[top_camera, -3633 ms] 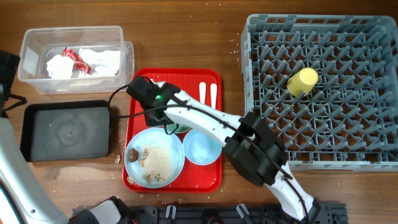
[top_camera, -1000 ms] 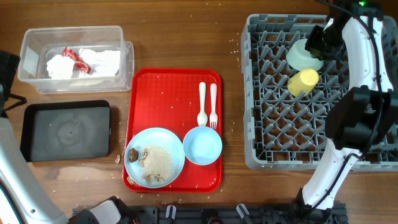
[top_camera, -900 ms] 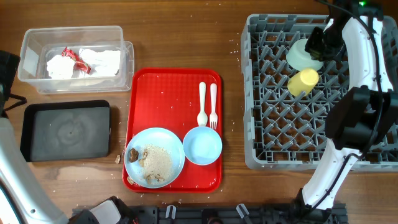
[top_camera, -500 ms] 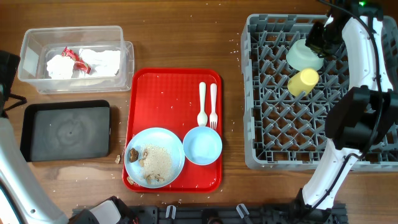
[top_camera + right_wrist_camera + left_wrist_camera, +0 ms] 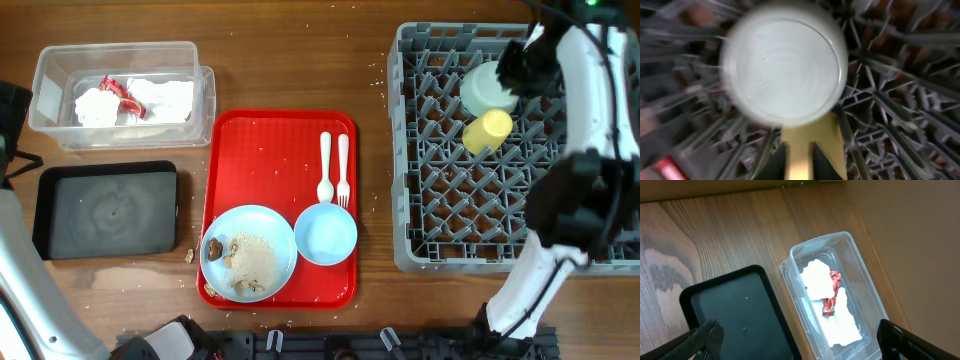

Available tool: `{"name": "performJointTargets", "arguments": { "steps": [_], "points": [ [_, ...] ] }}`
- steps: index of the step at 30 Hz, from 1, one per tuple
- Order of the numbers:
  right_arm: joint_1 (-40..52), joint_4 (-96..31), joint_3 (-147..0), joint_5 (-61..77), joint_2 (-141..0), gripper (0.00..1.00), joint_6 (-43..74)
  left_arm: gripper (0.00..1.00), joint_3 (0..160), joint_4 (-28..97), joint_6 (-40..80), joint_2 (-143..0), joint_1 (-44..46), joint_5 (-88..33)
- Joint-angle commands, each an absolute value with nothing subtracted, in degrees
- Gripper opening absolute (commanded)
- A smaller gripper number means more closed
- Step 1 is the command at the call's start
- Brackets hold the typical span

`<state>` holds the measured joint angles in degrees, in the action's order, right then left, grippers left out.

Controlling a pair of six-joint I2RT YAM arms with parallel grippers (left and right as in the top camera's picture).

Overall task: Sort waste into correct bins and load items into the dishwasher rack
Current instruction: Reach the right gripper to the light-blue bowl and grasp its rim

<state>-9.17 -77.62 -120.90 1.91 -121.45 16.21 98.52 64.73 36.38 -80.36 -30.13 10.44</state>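
Observation:
The grey dishwasher rack [image 5: 600, 215] holds an upturned pale green bowl [image 5: 484, 90] and a yellow cup [image 5: 487, 131]. My right gripper [image 5: 519, 68] hovers just right of the bowl; in the right wrist view the bowl [image 5: 785, 65] lies apart from my fingers [image 5: 801, 162], which are nearly together and empty over the cup [image 5: 827, 137]. The light blue plate [image 5: 247, 253] with crumbs, the blue bowl [image 5: 325, 236], the spoon [image 5: 325, 165] and the fork [image 5: 343, 168] sit on the red tray [image 5: 262, 150]. My left gripper [image 5: 800, 345] is open above the black tray [image 5: 735, 315] and the clear tub [image 5: 840, 300].
The clear tub [image 5: 120, 95] at the back left holds napkins and the red-and-white wrapper [image 5: 125, 95]. The black tray [image 5: 105, 210] lies in front of it. Crumbs are scattered on the wood by the red tray's front left corner [image 5: 190, 256].
The right gripper carried the pale green bowl from the red tray to the rack, let go of it and shifted slightly right. The left arm has not moved.

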Motion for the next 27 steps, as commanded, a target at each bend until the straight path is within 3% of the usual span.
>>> {"name": "performJointTargets", "arguments": {
  "steps": [1, 2, 6, 7, 9, 11, 14, 15, 16, 18, 23, 27],
  "points": [
    [-6.52, -78.06, -123.79, 10.81, -106.69, 0.61, 10.35, 1.00, 98.59, 64.73, 36.93, -80.49, -30.39, 10.52],
    [-4.23, -79.57, -123.76, 15.00, -102.76, 0.67, 10.33, 1.00, 98.59, 64.73, 36.93, -80.49, -30.39, 10.52],
    [10.31, -91.85, -123.24, 17.85, -99.42, 0.67, 10.63, 1.00, 98.59, 64.73, 36.93, -80.49, -30.39, 10.52],
    [15.40, -92.14, -121.49, 18.04, -99.42, 1.00, 10.70, 1.00, 98.59, 64.73, 36.93, -80.49, -30.39, 10.50],
    [28.40, -91.24, -115.85, 15.86, -100.33, 1.00, 16.86, 1.00, 98.59, 64.73, 36.93, -80.49, -30.39, 10.52],
    [38.98, -87.81, -109.54, 6.35, -101.93, 1.00, 30.28, 1.00, 98.59, 64.73, 36.93, -80.49, -30.39, 10.52],
    [48.12, -77.21, -98.91, 4.45, -102.30, 0.99, 47.24, 1.00, 98.59, 64.73, 36.93, -80.49, -30.39, 10.50],
    [50.06, -73.14, -94.21, 5.13, -102.30, 0.89, 54.63, 1.00, 98.59, 64.73, 36.93, -80.49, -30.39, 10.52],
    [50.81, -70.26, -90.96, 4.86, -102.30, 0.87, 58.83, 1.00, 98.59, 64.73, 36.93, -80.49, -30.39, 10.52],
    [50.89, -62.67, -83.72, 4.86, -102.35, 0.73, 67.18, 1.00, 98.59, 64.73, 36.93, -80.49, -30.39, 10.52],
    [50.89, -48.23, -76.07, 4.40, -104.20, 0.74, 72.62, 1.00, 98.59, 64.73, 36.93, -80.49, -30.39, 10.52],
    [50.89, -46.06, -76.07, 2.70, -109.97, 0.72, 75.59, 1.00, 98.59, 64.73, 36.93, -80.49, -30.39, 10.52]
  ]
}}
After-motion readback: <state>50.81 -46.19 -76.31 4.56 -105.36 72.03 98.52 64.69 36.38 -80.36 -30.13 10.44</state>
